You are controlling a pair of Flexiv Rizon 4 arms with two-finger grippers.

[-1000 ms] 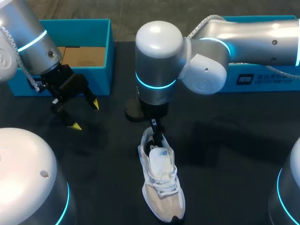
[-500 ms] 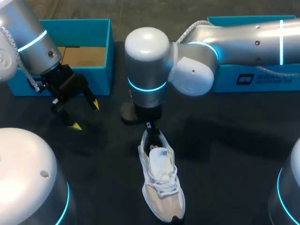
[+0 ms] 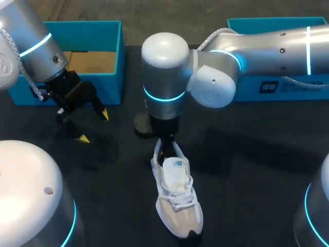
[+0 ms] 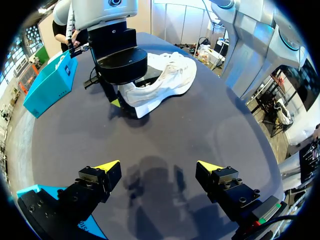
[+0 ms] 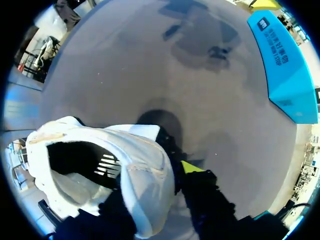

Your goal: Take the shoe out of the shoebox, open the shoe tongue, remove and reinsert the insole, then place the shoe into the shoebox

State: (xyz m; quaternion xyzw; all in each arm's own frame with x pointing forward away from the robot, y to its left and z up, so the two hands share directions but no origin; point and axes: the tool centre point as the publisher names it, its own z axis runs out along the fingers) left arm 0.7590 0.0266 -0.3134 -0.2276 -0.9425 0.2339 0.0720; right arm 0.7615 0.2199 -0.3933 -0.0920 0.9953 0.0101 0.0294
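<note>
A white and beige shoe (image 3: pixel 177 200) lies on the dark table near the front middle, toe toward the front. My right arm reaches over from the right, and my right gripper (image 3: pixel 165 144) comes down at the heel. In the right wrist view the shoe's heel wall (image 5: pixel 145 170) sits between the fingers, one yellow fingertip (image 5: pixel 189 166) outside it and the other hidden inside the shoe. The gripper is shut on the heel. The open blue shoebox (image 3: pixel 115 77) stands at the back left. My left gripper (image 3: pixel 92 126) hangs open in front of it, holding nothing (image 4: pixel 159 167).
A second blue box part (image 3: pixel 288 87) with print lies at the back right under my right arm, and also shows in the right wrist view (image 5: pixel 282 65). The left wrist view shows the shoe (image 4: pixel 160 82) ahead, with my right gripper (image 4: pixel 120 102) at its heel.
My right gripper has lowered onto the heel and closed from wide open. The shoe has shifted slightly. The left arm has not moved.
</note>
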